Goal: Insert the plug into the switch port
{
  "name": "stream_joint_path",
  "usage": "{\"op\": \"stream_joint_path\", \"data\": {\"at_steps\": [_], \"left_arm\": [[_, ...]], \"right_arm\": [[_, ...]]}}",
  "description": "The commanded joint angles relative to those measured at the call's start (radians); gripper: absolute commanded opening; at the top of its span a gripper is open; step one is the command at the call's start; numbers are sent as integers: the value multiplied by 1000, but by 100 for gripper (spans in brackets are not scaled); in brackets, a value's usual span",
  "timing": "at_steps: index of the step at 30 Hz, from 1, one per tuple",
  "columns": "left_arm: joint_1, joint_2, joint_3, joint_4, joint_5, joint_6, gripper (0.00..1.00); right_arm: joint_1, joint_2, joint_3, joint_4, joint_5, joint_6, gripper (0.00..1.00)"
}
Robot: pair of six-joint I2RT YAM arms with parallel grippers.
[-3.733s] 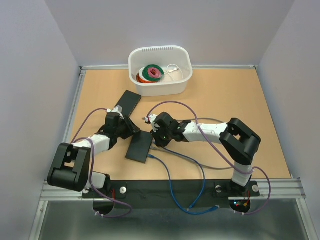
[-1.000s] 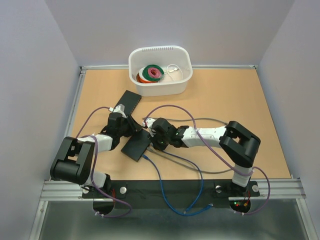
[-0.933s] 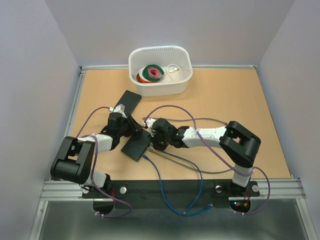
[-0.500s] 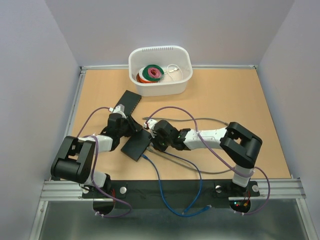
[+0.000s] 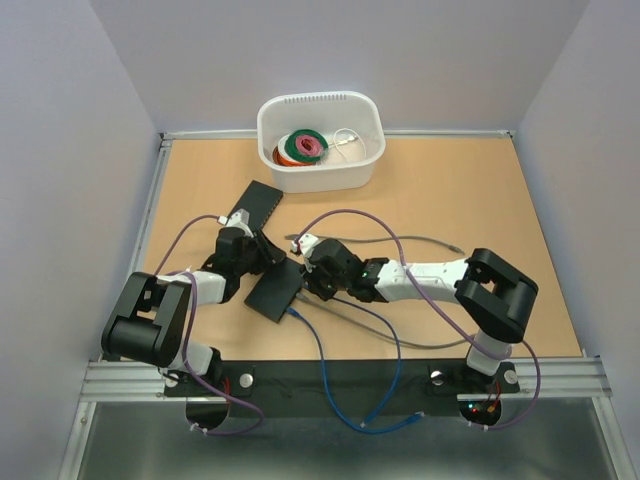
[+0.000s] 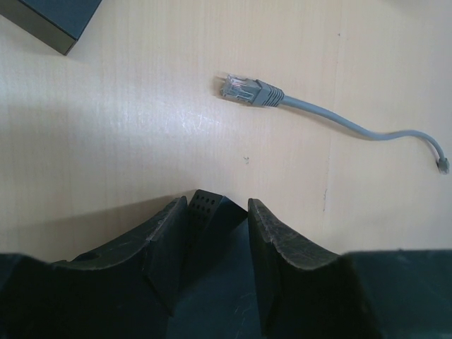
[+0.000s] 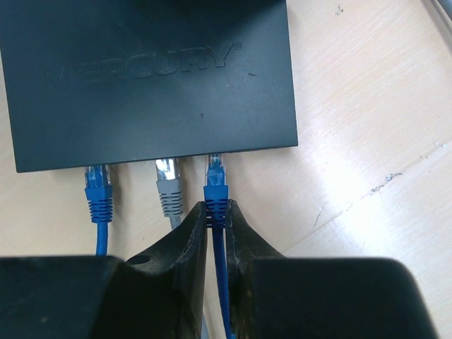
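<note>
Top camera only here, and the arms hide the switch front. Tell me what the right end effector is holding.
Observer: The right end effector pinches a blue cable just behind its plug. The plug's tip is at the front edge of the switch, rightmost of three. I cannot tell whether it is fully seated.
Operator: Now report the left one.
Observer: The left end effector has its fingers on either side of a corner of the switch, which fills the gap between them.
</note>
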Motion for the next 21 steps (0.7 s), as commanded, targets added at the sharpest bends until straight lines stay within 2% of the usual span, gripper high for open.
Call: {"op": "stream_joint_path", "data": {"at_steps": [1, 11, 21], "left_arm": [[-32, 4, -35, -73, 82, -6, 49], [-38, 6, -48, -73, 96, -13, 49], [-88, 32, -49, -72, 84, -42, 49]], "right_arm": [[1, -31, 10, 222, 40, 17, 0], [1, 50, -56, 349, 14, 52, 1], [1, 71, -45, 393, 30, 40, 0]]}}
